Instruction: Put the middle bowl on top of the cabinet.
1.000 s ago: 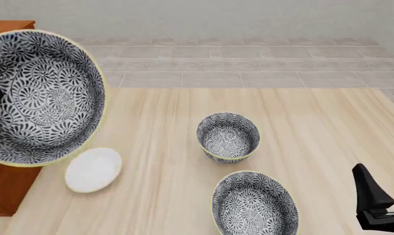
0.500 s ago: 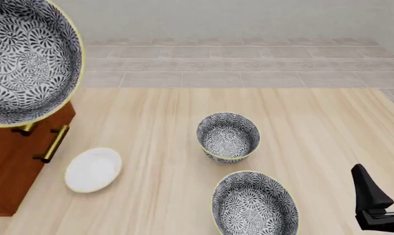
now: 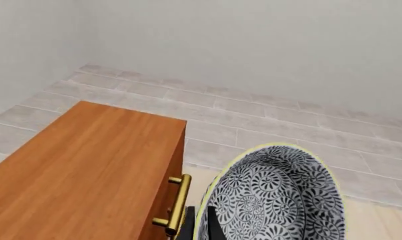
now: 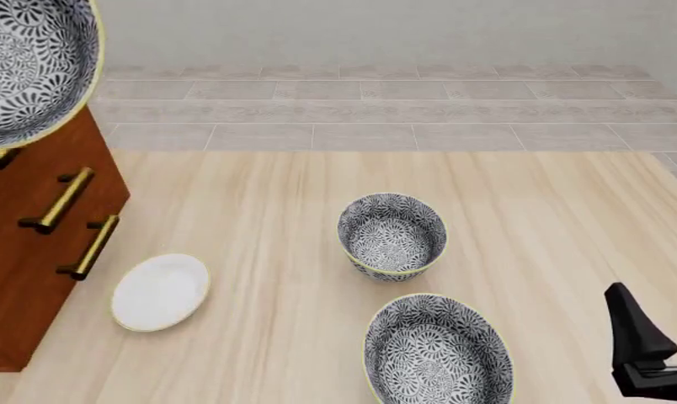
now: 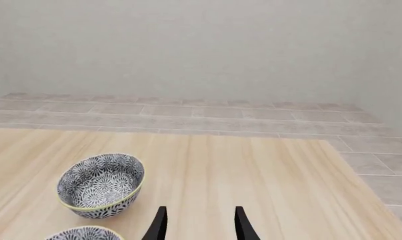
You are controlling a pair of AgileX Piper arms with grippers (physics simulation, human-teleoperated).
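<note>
**Above the cabinet's front edge: middle bowl held aloft**

At the far left of the front view, the middle bowl (image 4: pixel 24 67) hangs in the air, tipped so its patterned inside faces the camera, over the upper front corner of the cabinet (image 4: pixel 29 278). The left wrist view shows the bowl (image 3: pixel 274 200) beside the cabinet's flat top (image 3: pixel 81 175) and above a brass handle (image 3: pixel 174 205), not resting on the wood. The left hand (image 3: pixel 199 225) shows only as dark finger parts at the bowl's rim, one inside and one outside, clamped on that rim.

On the counter (image 4: pixel 541 202), a smaller patterned bowl (image 4: pixel 391 235) sits near the middle, with a wider patterned bowl (image 4: pixel 438 352) just in front of it. A small white plate (image 4: pixel 160 291) lies near the cabinet's foot.

The right hand (image 5: pixel 198 225) hovers low at the near right corner of the counter, its fingers spread apart around nothing, well away from the bowls.
</note>
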